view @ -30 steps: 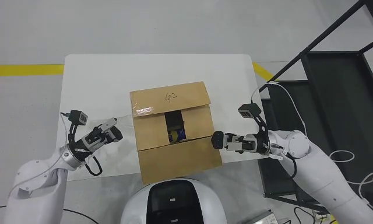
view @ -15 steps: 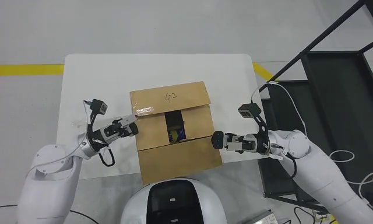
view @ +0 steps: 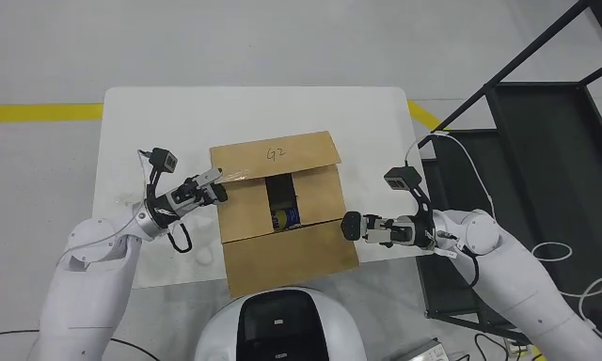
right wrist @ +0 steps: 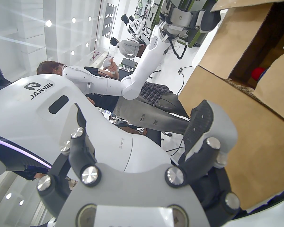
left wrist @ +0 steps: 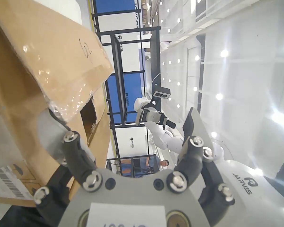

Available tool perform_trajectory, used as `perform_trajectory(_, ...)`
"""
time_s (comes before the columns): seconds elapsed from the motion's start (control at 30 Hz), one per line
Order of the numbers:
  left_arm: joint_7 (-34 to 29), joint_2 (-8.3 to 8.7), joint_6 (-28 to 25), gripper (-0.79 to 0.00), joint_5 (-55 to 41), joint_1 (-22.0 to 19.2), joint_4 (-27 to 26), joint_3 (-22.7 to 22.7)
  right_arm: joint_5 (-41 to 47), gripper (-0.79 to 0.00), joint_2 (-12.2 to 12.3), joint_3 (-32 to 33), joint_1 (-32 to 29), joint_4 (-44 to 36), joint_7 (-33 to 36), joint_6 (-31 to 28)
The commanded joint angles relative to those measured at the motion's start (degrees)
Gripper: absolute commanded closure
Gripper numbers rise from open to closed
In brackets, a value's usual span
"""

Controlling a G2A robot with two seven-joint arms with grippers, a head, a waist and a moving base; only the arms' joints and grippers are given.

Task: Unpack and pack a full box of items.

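On the white desk point(view: 160, 126), toward its near edge, stands a brown cardboard box point(view: 282, 258) with its flaps folded down but a gap left in the middle. The left gripper point(view: 209, 190) is at the box's left side with its fingers apart. One finger point(left wrist: 52, 124) has its tip against the crumpled clear tape point(left wrist: 61, 79) at the far flap's corner, and the other is clear of the cardboard. The right gripper point(view: 350, 227) is just beside the box's right side at the near flap. Its fingers are also apart; I cannot tell whether they touch the box.

The far flap carries a handwritten mark point(view: 276, 155) in dark pen. A white barcode label point(left wrist: 7, 183) is stuck on the left wall.

Through the gap show a dark blue and yellow item point(view: 285, 214) and a red rounded thing point(right wrist: 258, 73).
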Motion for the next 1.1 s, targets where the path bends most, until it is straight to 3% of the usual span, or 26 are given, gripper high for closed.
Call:
perform_trajectory(0.0, 0.6, -0.03, -0.3, -0.785, -0.3, -1.0, 0.1, 0.2, 0.0, -0.785, 0.0, 0.0, 0.0, 0.0, 0.0, 0.0)
perform_trajectory(0.27, 3.1, -0.35, -0.8, -0.785, -3.9, -7.1, 2.7, 1.0, 0.0, -0.785, 0.0, 0.0, 0.0, 0.0, 0.0, 0.0)
perform_trajectory(0.6, 6.4, -1.57, -1.6, -0.785, -4.4, -16.7, 12.4, 6.4, 0.0, -0.785, 0.0, 0.0, 0.0, 0.0, 0.0, 0.0)
perform_trajectory(0.67, 6.3, -1.88, -3.8, -0.785, -5.2, -17.1, 13.3, 7.5, 0.0, -0.785, 0.0, 0.0, 0.0, 0.0, 0.0, 0.0)
perform_trajectory(1.07, 6.3, -1.88, -3.8, -0.785, -5.2, -17.1, 13.3, 7.5, 0.0, -0.785, 0.0, 0.0, 0.0, 0.0, 0.0, 0.0)
